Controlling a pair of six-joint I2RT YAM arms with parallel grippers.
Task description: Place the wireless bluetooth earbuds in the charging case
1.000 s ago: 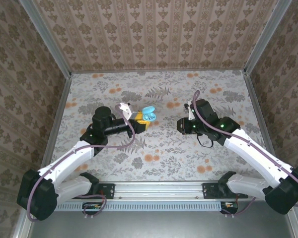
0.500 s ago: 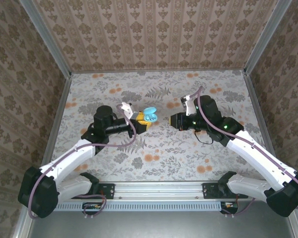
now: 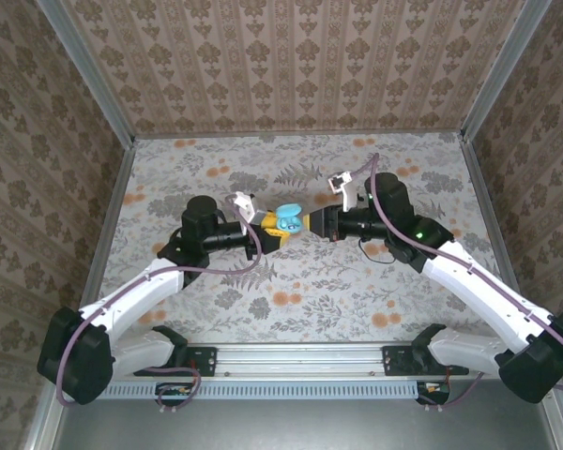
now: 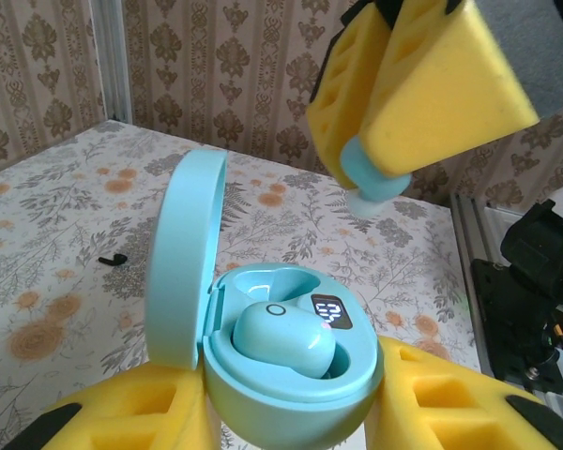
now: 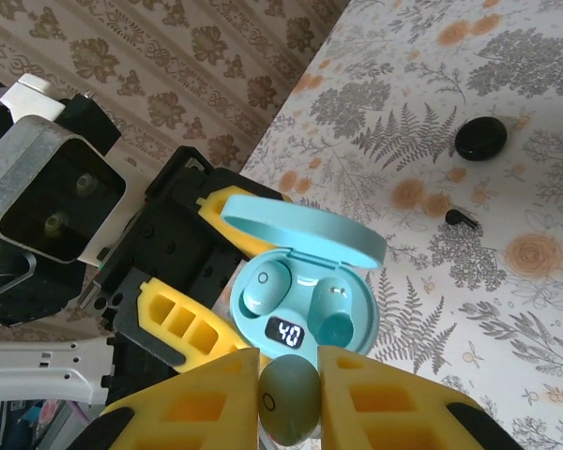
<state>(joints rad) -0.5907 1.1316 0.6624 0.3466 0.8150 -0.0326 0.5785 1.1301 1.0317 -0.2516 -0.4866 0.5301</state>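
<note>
1. The charging case (image 5: 305,272), a small light-teal egg-shaped smooth plastic shell, is held up off the table near mid-table, between the two arms. Its hinged lid stands wide open.
2. A small lit display (image 5: 286,331) (digits showing) sits at the front rim of the inner tray.
3. The seated earbud (image 4: 281,339), a small rounded light-teal bud, rests in one well of the tray.
4. The held earbud (image 5: 289,405), a similar rounded bud of paler grey-green tone, hangs just in front of the open tray. It is near the tray but not touching it (the left wrist view shows a gap).
5. The left gripper (image 4: 291,384) is clamped on the lower shell of the charging case, one yellow ribbed finger on each side.
6. The right gripper (image 5: 289,375) is closed on the held earbud, pinching it between its yellow fingertips, and points toward the left gripper.
7. On the floral-patterned table (image 3: 357,281) lie a flat black round disc (image 5: 480,138) and, near it, a small black curved piece (image 5: 462,217). Both are well apart from the charging case.
</note>
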